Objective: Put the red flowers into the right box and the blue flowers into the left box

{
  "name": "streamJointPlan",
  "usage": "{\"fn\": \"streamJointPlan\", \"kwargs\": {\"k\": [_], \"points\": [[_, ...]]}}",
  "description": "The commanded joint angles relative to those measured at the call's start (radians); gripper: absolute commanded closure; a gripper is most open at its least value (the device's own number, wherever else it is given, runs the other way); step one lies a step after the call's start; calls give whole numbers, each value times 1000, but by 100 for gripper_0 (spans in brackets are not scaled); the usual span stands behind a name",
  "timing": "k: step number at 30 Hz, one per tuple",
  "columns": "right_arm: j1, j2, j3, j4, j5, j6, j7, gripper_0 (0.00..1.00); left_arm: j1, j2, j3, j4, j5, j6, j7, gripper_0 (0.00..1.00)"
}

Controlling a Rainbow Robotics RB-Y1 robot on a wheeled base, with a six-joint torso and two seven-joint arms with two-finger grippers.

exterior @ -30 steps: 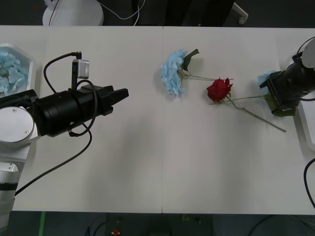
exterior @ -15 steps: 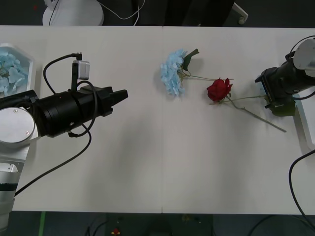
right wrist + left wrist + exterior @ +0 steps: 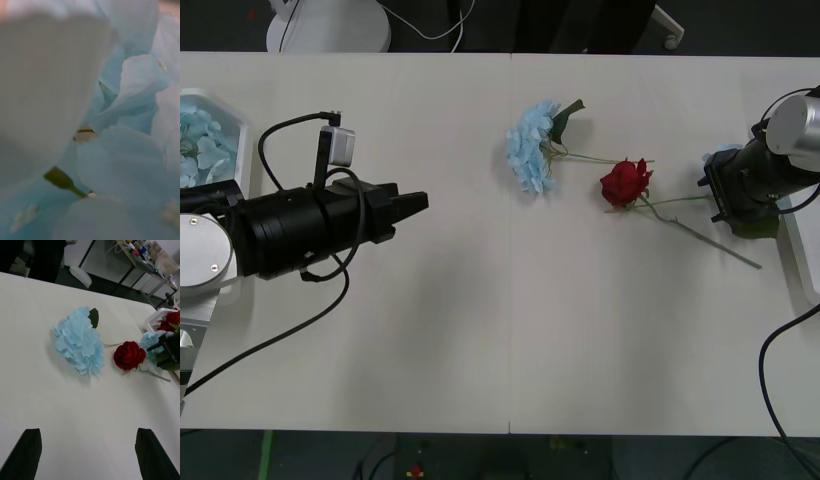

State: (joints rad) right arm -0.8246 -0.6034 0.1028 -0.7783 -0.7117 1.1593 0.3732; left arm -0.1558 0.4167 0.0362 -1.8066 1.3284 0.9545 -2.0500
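- Risk comes first: the right gripper (image 3: 718,190) sits on a blue cluster (image 3: 721,157) beyond the red rose (image 3: 626,182), on the side toward the right box (image 3: 805,255). Blue belongs in the left box (image 3: 242,135), so in my judgement a release here would put it on the wrong side.
- Tangling is the second hazard: the rose's long stem (image 3: 700,235) runs close under that gripper, and a lift could drag the rose along.
- The wrist camera on the right arm looks into pale blue petals (image 3: 123,112) at very close range; whether that gripper is pinching the cluster or merely pressed into it I cannot tell.
- The left gripper (image 3: 415,203) hovers over the table (image 3: 480,330) well away from the rose, on the far side of it from the right gripper. Its fingers (image 3: 28,450) stand spread wide and hold nothing.
- A second blue cluster (image 3: 532,145) lies just beside the rose, its stem reaching to the bloom; grabbing it carelessly might shift the rose.
- Blue flowers (image 3: 200,140) already lie in the left box, far from the rose, and red blooms (image 3: 170,319) show in the right box beyond it.
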Motion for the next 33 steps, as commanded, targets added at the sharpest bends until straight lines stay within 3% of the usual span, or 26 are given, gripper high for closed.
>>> {"fn": "streamJointPlan", "kwargs": {"k": [1,5,7,14,21,28,33], "points": [[-4,20,-20,7,9,-21,-25,64,-28,126,37,-11,94,72,-65,29],[-4,20,-20,16,12,-29,-22,81,-28,186,42,-10,167,82,-108,28],[-4,20,-20,16,12,-32,-22,100,-30,200,42,-11,186,82,-148,28],[-4,16,-35,16,8,-32,-16,100,-33,183,19,-11,235,12,-295,24],[-7,-55,-45,-36,-80,10,12,100,-45,166,1,-11,212,-28,-294,23],[-4,-168,-43,-144,-129,80,222,100,-45,163,-2,-10,212,-26,-277,23],[22,-210,-41,-202,-117,56,409,100,-44,165,-4,-8,212,-26,-274,23]]}}
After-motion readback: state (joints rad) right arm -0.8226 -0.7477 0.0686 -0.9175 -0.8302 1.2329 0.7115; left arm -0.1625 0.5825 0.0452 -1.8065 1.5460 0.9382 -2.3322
